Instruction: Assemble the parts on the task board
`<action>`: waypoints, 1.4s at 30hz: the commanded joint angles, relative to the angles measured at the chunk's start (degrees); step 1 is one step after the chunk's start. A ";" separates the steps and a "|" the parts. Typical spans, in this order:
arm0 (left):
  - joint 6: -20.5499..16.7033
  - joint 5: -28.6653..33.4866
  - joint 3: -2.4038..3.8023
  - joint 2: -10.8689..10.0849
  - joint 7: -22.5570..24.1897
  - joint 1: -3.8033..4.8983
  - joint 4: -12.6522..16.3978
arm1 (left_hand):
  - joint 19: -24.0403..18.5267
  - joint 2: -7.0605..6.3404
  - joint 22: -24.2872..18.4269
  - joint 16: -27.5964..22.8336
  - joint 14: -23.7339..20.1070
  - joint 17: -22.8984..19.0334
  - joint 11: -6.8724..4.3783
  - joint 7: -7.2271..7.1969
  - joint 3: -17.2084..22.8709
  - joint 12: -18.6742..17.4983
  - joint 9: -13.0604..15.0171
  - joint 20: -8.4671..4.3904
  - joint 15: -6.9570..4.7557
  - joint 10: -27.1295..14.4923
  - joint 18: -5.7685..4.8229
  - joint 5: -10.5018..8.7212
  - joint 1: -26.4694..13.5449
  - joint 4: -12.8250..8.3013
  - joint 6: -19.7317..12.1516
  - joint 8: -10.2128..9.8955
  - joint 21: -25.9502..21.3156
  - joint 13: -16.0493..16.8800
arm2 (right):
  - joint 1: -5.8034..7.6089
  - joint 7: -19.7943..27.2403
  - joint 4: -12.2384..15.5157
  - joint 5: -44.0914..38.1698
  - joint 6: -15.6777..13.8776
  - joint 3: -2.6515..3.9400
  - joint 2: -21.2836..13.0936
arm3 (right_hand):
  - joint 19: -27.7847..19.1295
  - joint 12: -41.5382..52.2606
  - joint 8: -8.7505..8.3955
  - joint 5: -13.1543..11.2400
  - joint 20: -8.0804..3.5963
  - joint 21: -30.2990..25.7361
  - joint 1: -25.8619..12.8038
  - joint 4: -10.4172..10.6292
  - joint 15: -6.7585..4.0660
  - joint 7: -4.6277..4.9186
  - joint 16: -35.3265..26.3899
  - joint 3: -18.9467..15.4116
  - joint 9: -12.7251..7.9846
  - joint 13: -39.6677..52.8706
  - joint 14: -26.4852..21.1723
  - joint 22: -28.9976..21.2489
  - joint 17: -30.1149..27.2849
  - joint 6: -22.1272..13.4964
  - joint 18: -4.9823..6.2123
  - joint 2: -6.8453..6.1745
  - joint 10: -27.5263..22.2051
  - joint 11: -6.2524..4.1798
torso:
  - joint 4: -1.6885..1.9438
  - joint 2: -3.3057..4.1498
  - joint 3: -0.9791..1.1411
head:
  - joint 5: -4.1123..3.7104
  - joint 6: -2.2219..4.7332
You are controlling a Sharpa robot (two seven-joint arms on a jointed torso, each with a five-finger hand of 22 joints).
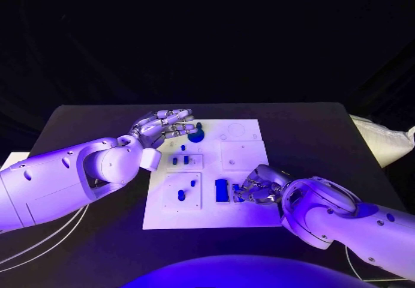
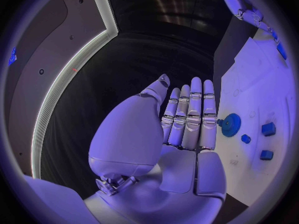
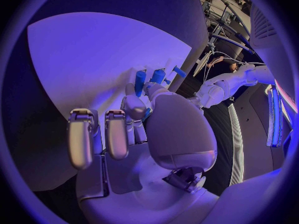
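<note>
- Near the task board's (image 1: 250,217) front edge, the right hand (image 1: 258,185) pinches a small blue part (image 1: 237,192) beside a taller blue block (image 1: 221,189).
- The part looks light, hard and slippery; hold its sides.
- At the board's far edge, the left hand (image 1: 162,126) is flat and holds nothing, by a blue gear (image 1: 196,134).

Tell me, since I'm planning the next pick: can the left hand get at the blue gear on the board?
Probably yes. The left hand is flat and holds nothing, its fingers right beside the blue gear, with nothing between them.
</note>
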 commanded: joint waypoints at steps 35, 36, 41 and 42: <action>1.61 -0.22 0.04 -0.11 -0.14 0.01 0.04 | 0.50 0.33 -0.16 -0.34 0.38 -0.05 0.16 -0.26 0.26 -0.24 0.06 0.06 -0.11 0.08 0.74 0.18 -0.45 0.05 -0.20 0.01 0.33 0.09 | -0.16 0.45 1.29 -8.71 1.79 -0.05 -0.43 | 1.79 -1.43 -0.82 -11.01 -0.51 0.15 -10.00 -0.07 -0.44 -0.48 -0.09 -11.42 1.24 -0.71 3.71 7.00 4.52 1.00 -1.03 2.39 0.85 -0.17 | -0.13 -0.05 0.08 | 0.12 -0.02; 1.62 -0.22 0.04 -0.12 -0.15 0.01 0.02 | 0.50 0.33 -0.16 -0.34 0.38 -0.05 0.16 -0.26 0.26 -0.24 0.06 0.06 -0.11 0.08 0.74 0.18 -0.45 0.05 -0.20 0.01 0.33 0.09 | -0.17 0.48 1.36 -8.81 1.80 -0.05 -0.53 | 1.78 -1.41 -0.86 -11.39 -0.51 0.12 -9.17 -0.21 -0.44 -0.46 -0.09 -11.68 1.30 -0.67 3.71 6.98 4.53 0.99 -1.02 2.36 0.85 -0.18 | -0.15 -0.07 0.09 | 0.09 0.01; 1.66 -0.22 0.04 -0.09 -0.16 0.01 -0.04 | 0.50 0.33 -0.16 -0.34 0.38 -0.05 0.16 -0.26 0.26 -0.24 0.06 0.06 -0.11 0.08 0.74 0.18 -0.45 0.05 -0.20 0.01 0.33 0.09 | -0.24 0.79 1.57 -8.70 2.57 -0.04 -0.62 | 1.74 -1.42 -1.08 -14.51 -0.50 0.07 -3.86 -1.97 -0.43 -0.40 -0.18 -12.60 1.54 -0.52 3.70 6.95 4.47 0.91 -1.01 1.92 0.80 -0.10 | -0.07 0.00 0.07 | -0.06 0.12; 1.67 -0.22 0.04 -0.07 -0.16 0.01 -0.05 | 0.50 0.33 -0.16 -0.34 0.38 -0.05 0.16 -0.26 0.26 -0.24 0.06 0.06 -0.11 0.08 0.74 0.18 -0.45 0.05 -0.20 0.01 0.33 0.09 | -0.25 0.87 1.61 -8.62 2.83 -0.04 -0.59 | 1.71 -1.45 -1.13 -15.41 -0.49 0.03 -2.72 -2.46 -0.41 -0.37 -0.22 -12.81 1.59 -0.51 3.69 6.90 4.42 0.88 -1.00 1.77 0.76 -0.09 | -0.05 -0.01 0.07 | -0.09 0.12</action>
